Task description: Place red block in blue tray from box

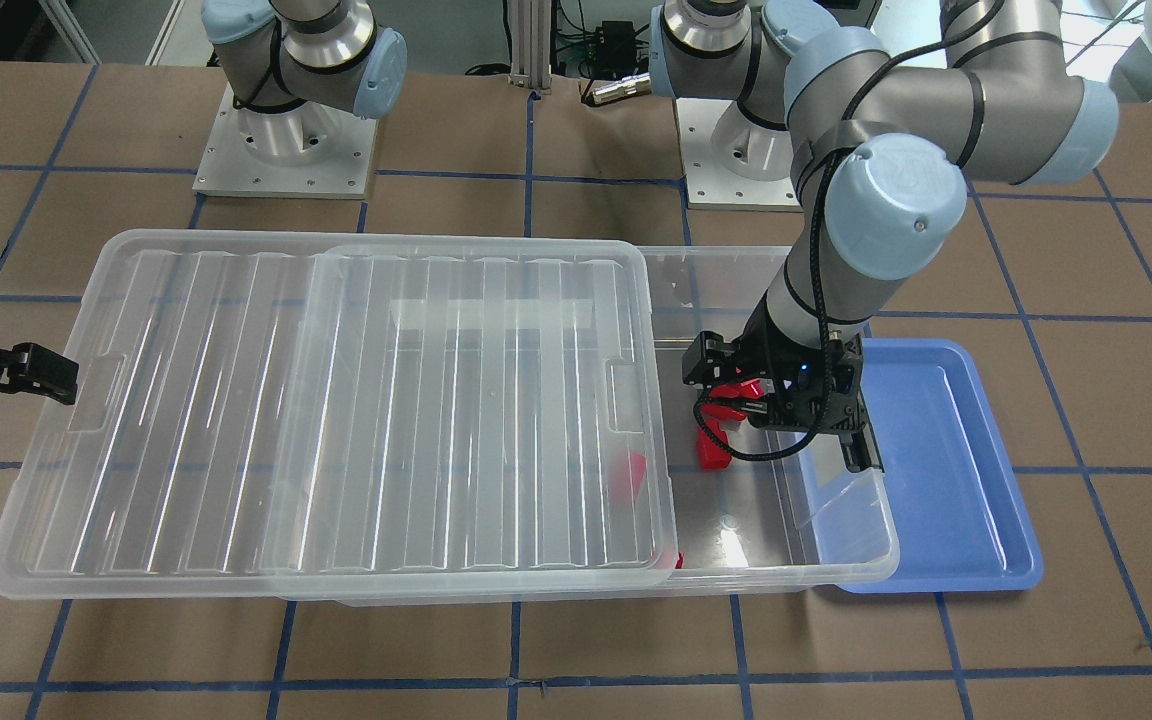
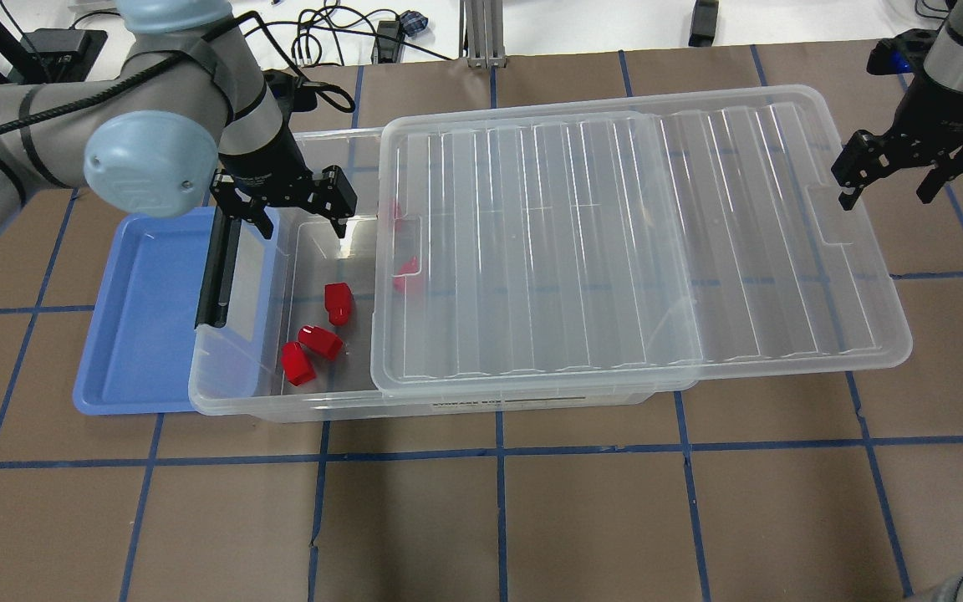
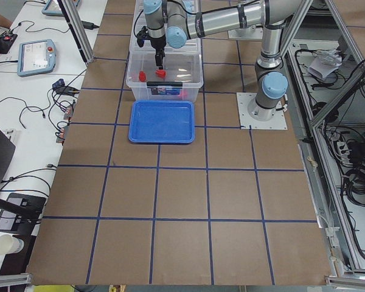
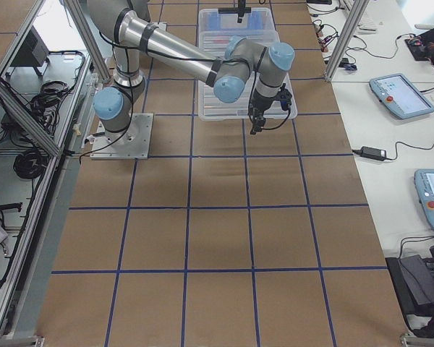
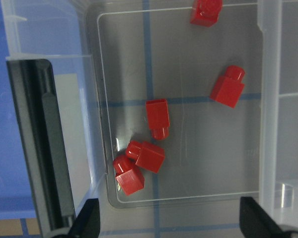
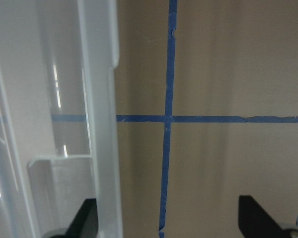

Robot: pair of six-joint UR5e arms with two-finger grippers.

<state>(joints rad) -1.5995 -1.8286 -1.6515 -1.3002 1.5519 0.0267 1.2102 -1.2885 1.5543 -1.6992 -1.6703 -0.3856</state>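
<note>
The clear box (image 2: 281,408) has its ribbed lid (image 2: 615,242) slid toward my right, so its left end is uncovered. Three red blocks (image 2: 338,303) (image 2: 320,341) (image 2: 298,363) lie on the uncovered floor; two more (image 2: 406,272) show under the lid. In the left wrist view they show as a cluster (image 5: 146,155) with two apart (image 5: 228,88). My left gripper (image 2: 298,221) (image 5: 171,223) is open and empty above that end, over the blocks. The blue tray (image 2: 147,318) (image 1: 936,450) lies empty beside the box, partly under its end flap. My right gripper (image 2: 884,192) (image 6: 171,223) is open and empty beside the lid's far end.
A black latch bar (image 2: 214,267) (image 5: 39,148) runs along the box's hinged end flap, between the blocks and the tray. The lid overhangs the box on my right side. Brown table paper with blue tape lines (image 2: 498,502) surrounds everything. Both arm bases (image 1: 286,150) stand behind the box.
</note>
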